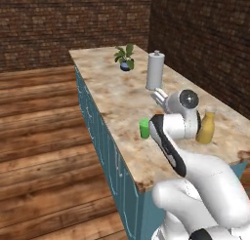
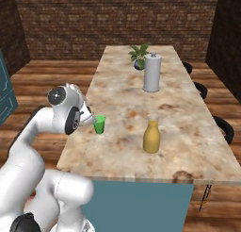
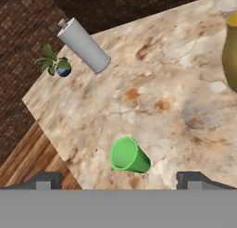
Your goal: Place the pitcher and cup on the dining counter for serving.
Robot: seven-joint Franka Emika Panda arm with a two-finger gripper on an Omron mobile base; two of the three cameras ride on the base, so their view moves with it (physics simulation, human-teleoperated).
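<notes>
claw [image 3: 119,180] wide open, cup [image 3: 129,155] free ahead of it

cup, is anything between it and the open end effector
Nothing visible. In the hand view the cup stands on the dining counter just ahead of the open end effector, with bare stone between them.

Dining counter [image 2: 197,146] — cup [image 2: 99,124], pitcher [image 2: 151,136], canister [image 2: 152,73], plant [image 2: 140,55]

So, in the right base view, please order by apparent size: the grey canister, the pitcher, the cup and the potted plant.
1. grey canister
2. pitcher
3. potted plant, though it stands farthest, so this is unsure
4. cup
</notes>
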